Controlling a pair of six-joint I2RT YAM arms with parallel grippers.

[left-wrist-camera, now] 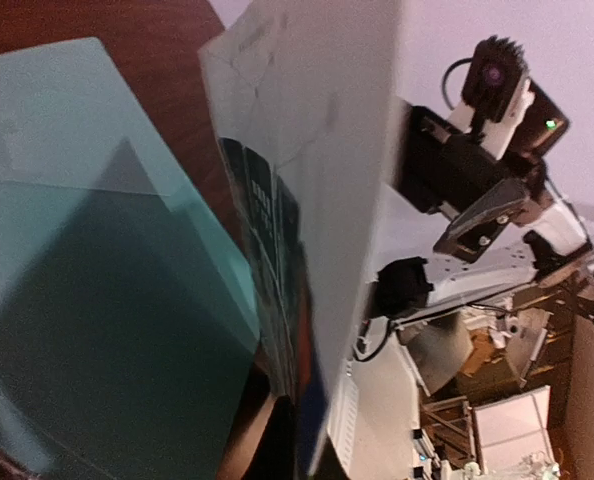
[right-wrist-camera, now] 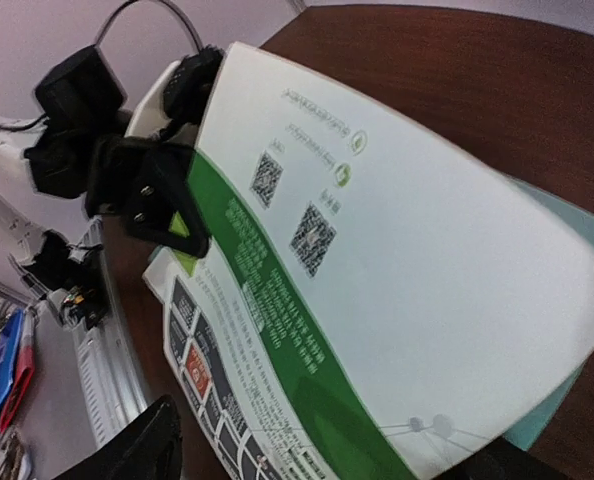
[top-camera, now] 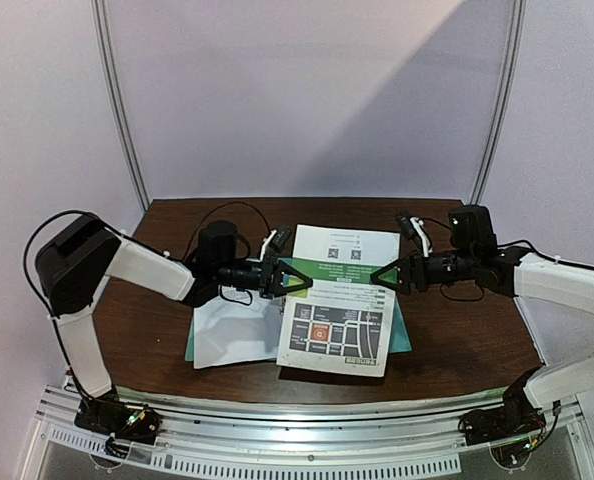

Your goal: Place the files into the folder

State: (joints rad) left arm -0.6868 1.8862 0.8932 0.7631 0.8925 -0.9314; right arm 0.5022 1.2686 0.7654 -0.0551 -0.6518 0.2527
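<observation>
Left pincer (top-camera: pixel 285 278) clenched on the left edge of the colourful sheet (top-camera: pixel 339 310). Right pincer (top-camera: pixel 385 274) released, jaws wide at the sheet's right edge. The sheet bows over the teal folder (top-camera: pixel 401 338), mid-counter (top-camera: pixel 457 340). White sheet (top-camera: pixel 232 330) lies on the folder's left part.

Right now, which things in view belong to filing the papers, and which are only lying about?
For the job:
colourful sheet, gripped by the left claw
white sheet
teal folder under both sheets
right claw

Not for the job:
table
metal rail at its near edge
</observation>
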